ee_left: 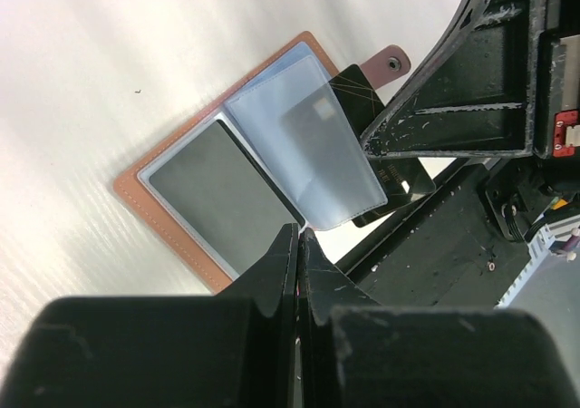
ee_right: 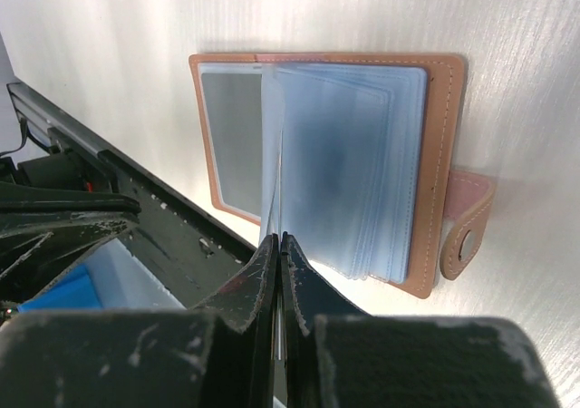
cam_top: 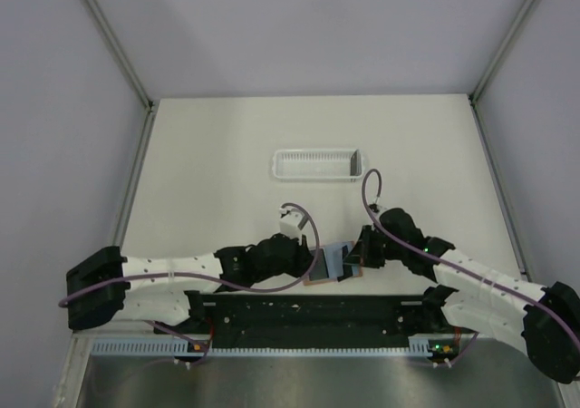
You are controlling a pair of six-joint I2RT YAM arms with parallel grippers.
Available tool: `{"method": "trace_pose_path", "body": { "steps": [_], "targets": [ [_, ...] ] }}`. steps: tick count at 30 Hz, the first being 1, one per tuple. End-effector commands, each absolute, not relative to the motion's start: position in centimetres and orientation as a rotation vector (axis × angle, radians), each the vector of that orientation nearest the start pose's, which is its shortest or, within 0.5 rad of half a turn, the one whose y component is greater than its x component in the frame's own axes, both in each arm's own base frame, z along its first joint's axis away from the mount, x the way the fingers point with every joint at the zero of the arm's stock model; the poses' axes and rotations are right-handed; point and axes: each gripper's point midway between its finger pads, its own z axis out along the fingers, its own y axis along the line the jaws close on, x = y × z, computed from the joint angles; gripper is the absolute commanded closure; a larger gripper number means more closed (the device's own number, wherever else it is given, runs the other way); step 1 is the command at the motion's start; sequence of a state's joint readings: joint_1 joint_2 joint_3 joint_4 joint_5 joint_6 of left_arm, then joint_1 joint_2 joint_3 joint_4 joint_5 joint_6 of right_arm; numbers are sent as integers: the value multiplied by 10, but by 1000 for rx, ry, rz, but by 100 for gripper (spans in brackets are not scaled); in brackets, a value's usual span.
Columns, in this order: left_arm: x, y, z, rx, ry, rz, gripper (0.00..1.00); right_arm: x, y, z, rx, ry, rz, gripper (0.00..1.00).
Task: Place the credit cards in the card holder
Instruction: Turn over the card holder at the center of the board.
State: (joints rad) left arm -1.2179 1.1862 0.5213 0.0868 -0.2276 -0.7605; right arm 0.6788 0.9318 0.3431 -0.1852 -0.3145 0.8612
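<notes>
Starting at the near edge of the table (cam_top: 208, 154): a black mounting bar (cam_top: 299, 315) running along it between the two arm bases. Just beyond the bar, near the middle of that edge, lying open and flat: the card holder (ee_right: 444, 154), with a brown rim and a snap tab (ee_right: 467, 231) jutting from one side.

Stretched in from the left: the left gripper (ee_left: 297, 245), fingers pressed together with no gap, tips down at the holder's nearest edge. Cannot tell whether anything thin is pinched there. Behind the clear window of the panel by those tips: the first credit card (ee_left: 213, 190), dark, seated flat.

Stretched in from the right: the right gripper (ee_right: 279, 245), fingers likewise clamped, closed on the second credit card (ee_left: 403, 179), black with fine gold print. Held tilted, partly tucked under a raised pale blue sleeve (ee_left: 313, 145), one corner sticking out past the holder's edge. Hidden in part in the left wrist view by the right finger lying across it.

Leaving most of the holder visible from above: both wrists, with a gap between them. Looping above them: purple cables (cam_top: 316, 236).

Well beyond, toward the far edge and midway between left and right: a white slatted tray (cam_top: 277, 164), apart from everything else. Enclosing the left, right and far edges: grey walls (cam_top: 54, 154).
</notes>
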Motion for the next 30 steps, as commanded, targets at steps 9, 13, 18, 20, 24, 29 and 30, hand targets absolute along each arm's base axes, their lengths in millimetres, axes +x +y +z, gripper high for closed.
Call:
{"method": "trace_pose_path", "body": {
  "steps": [9, 13, 18, 20, 24, 29, 30],
  "targets": [
    [134, -308, 102, 355, 2201, -874, 100, 149, 238, 82, 29, 2525, 1099, 100],
    [135, -302, 101, 343, 2197, -859, 100, 149, 241, 84, 21, 2520, 1109, 100],
    [138, -295, 102, 324, 2189, -833, 100, 151, 247, 89, 4, 2500, 1131, 100],
    [139, -291, 103, 310, 2187, -825, 100, 152, 249, 91, -6, 2490, 1140, 100],
    [140, -285, 104, 291, 2176, -815, 100, 153, 252, 92, -3, 2486, 1152, 100],
    [143, -282, 107, 280, 2156, -809, 100, 152, 258, 93, -21, 2486, 1166, 100],
    [143, -282, 108, 276, 2153, -807, 100, 152, 260, 92, -26, 2490, 1166, 100]
  ]
}}
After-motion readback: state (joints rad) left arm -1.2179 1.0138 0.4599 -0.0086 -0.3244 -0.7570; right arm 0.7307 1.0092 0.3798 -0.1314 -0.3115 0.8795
